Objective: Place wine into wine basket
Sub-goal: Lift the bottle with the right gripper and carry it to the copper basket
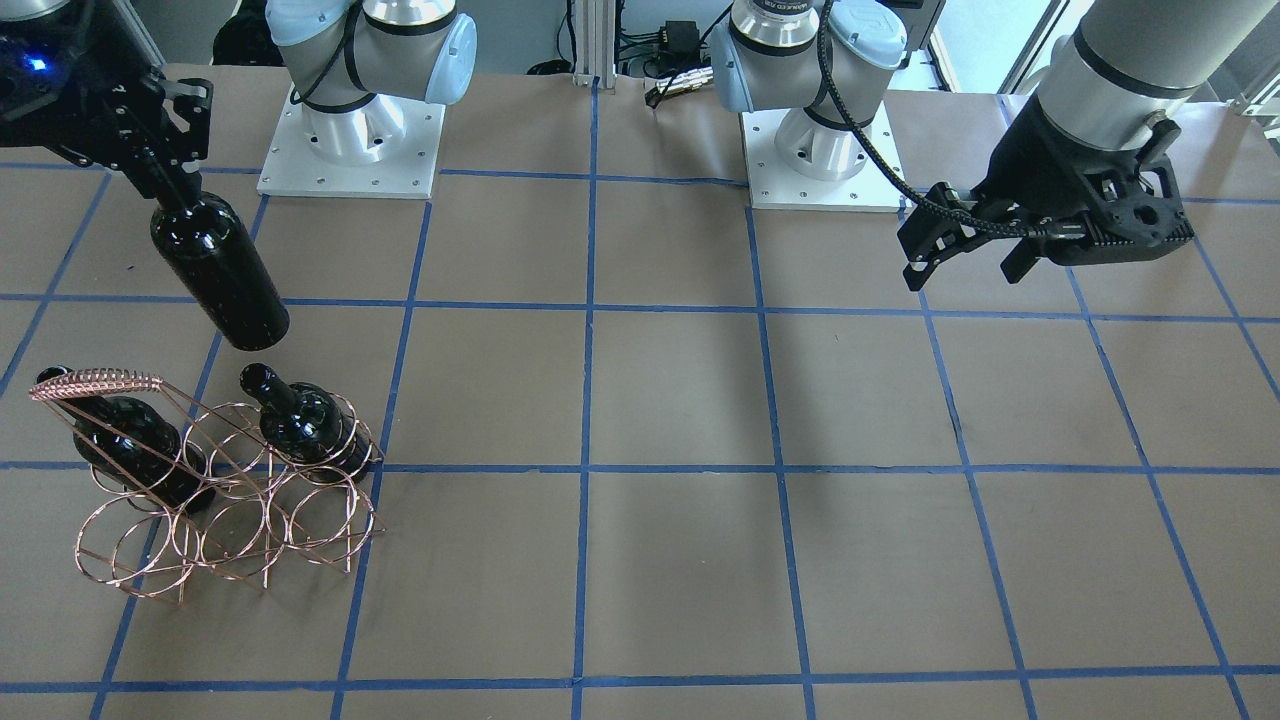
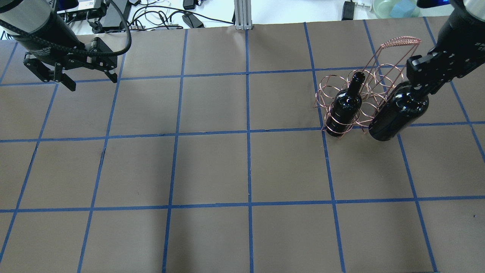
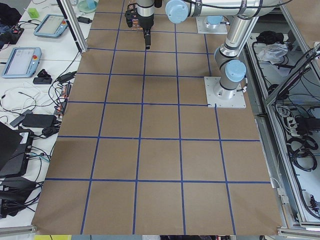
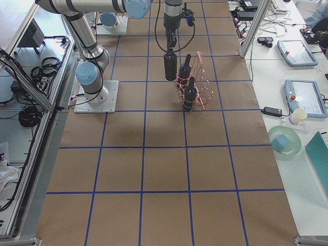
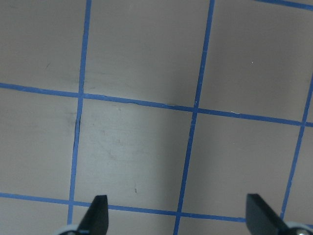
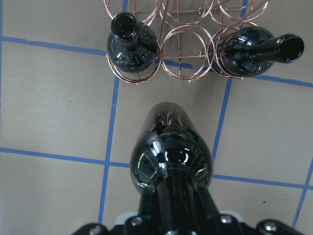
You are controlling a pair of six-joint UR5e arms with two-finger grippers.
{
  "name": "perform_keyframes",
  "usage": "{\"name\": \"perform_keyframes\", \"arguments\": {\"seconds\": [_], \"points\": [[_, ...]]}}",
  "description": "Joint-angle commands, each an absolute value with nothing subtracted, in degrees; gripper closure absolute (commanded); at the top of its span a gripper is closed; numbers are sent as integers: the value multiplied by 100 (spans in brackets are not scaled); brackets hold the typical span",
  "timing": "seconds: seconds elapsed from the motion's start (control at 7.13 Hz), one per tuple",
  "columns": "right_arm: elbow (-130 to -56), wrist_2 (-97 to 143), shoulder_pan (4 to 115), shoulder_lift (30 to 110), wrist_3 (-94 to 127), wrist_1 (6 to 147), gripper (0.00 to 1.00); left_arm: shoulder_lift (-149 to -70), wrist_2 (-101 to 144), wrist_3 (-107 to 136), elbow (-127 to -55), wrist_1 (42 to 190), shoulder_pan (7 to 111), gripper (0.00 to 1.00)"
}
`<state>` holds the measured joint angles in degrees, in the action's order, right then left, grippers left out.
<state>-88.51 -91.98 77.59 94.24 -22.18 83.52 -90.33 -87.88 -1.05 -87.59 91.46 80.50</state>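
Observation:
My right gripper (image 1: 168, 188) is shut on the neck of a glossy black wine bottle (image 1: 222, 278), which hangs bottom-down above the table, just on the robot's side of the wine basket (image 1: 230, 515). The copper wire basket holds two more black bottles, one at each end (image 1: 130, 445) (image 1: 302, 420). In the right wrist view the held bottle (image 6: 171, 152) is in line with the empty middle rings (image 6: 183, 39). It also shows in the overhead view (image 2: 398, 113). My left gripper (image 2: 93, 83) is open and empty, far from the basket.
The table is brown paper with a blue tape grid (image 1: 590, 470). The two arm bases (image 1: 350, 130) (image 1: 825, 140) stand at the robot's edge. The basket's coiled handle (image 1: 95, 383) rises above its middle.

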Motion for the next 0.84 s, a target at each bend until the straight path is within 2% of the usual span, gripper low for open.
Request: {"name": "perform_keyframes", "arguments": {"seconds": [0.0,0.7], "points": [[-8204,-9132,7761,8740,-2294,8455,100,-9079,-8798,-123,-8763,9132,8051,0],[-8007,-9123,7770,8183,-2277,8798,100,-9079,-8763,-80,-8771,9132,8059,0]]}}
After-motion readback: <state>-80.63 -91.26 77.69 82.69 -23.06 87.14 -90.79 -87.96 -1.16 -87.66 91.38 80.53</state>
